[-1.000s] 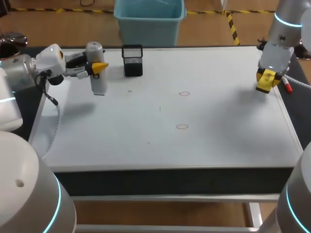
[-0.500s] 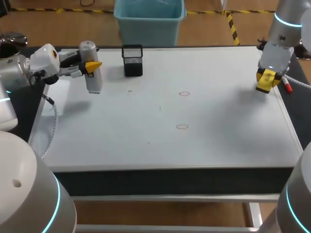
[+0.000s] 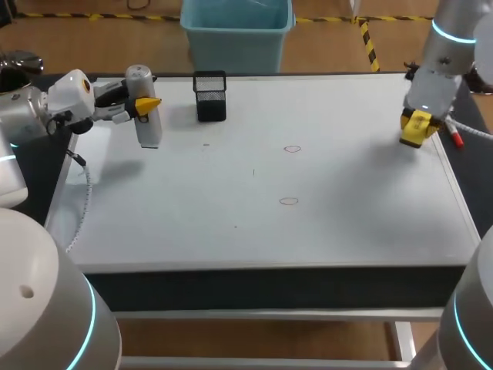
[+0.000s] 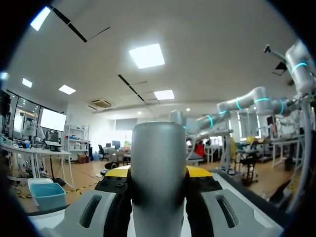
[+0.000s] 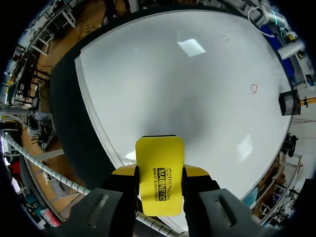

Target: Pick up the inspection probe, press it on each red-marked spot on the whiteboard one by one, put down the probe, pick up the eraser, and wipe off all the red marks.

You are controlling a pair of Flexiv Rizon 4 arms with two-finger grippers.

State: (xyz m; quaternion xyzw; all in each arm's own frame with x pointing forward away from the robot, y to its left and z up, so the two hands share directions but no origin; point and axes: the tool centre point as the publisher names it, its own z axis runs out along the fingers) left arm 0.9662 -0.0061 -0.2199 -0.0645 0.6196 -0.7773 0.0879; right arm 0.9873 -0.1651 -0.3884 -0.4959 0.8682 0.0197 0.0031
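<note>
Standing upright in the upper left of the head view, the probe (image 3: 148,127) is clamped from both sides by the left gripper (image 3: 146,102) near the far left corner of the whiteboard (image 3: 347,231). I cannot tell whether its lower end touches the board. The left wrist view adds only the grey rounded body pinched between the yellow tips. Two red marks (image 3: 292,149) (image 3: 289,201) sit near the middle, and a black mesh cup (image 3: 210,96) stands just right of the probe. At the upper right, the right gripper (image 3: 416,123) is closed on the yellow eraser (image 3: 414,131). Its wrist view shows what the head view hides: the eraser's printed face, held above the board's edge. Since a second ago the probe has shifted left and away from the cup, and the eraser has edged slightly left.
</note>
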